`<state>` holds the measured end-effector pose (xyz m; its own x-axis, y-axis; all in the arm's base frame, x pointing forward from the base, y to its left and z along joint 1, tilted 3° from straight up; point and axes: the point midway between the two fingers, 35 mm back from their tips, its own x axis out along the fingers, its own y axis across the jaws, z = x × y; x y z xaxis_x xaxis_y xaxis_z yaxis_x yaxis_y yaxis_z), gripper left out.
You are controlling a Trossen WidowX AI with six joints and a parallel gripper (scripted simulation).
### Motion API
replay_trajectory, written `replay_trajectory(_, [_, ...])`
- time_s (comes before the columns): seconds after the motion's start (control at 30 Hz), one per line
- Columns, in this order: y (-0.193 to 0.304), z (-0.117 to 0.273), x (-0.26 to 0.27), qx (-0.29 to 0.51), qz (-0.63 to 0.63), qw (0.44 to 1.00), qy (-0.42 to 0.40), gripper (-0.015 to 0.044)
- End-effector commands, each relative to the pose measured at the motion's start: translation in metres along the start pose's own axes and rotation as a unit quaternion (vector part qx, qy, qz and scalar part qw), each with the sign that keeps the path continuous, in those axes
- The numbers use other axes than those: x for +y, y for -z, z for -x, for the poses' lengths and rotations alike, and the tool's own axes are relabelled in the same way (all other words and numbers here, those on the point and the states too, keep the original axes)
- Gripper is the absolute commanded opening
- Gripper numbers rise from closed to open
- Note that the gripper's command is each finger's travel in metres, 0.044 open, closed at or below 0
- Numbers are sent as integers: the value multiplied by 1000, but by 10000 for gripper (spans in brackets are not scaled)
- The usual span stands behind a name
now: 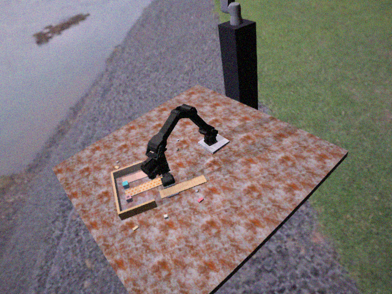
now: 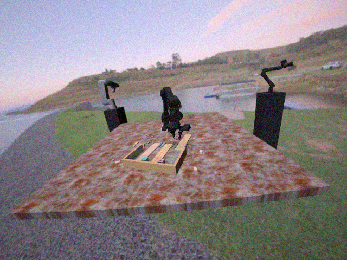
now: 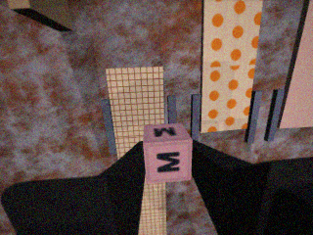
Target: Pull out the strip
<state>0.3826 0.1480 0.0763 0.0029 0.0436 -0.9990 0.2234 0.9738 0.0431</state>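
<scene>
Grassy lakeshore, fingers gripping cube (image 3: 168, 159), "M" legible only wrist-side

The tray (image 1: 137, 210) (image 2: 149, 166) is walled on its far sides, but its side toward the arm's base (image 1: 221, 144) lies open. Low rails (image 3: 109, 127) flank the grid strip (image 1: 183, 186) (image 2: 183, 142) (image 3: 134, 93) there. Inside, the teal cube (image 1: 125, 184) (image 2: 144, 158) and pink cube (image 1: 128, 198) (image 2: 160, 160) stand in the way beside the dotted strip (image 1: 144, 186) (image 2: 162, 152) (image 3: 230, 83). Between grid and dotted strips runs a narrow gap.
</scene>
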Motion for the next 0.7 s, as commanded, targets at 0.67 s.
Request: replay_trajectory(0.67, [59, 5, -41, 2, 1, 1000, 1, 0])
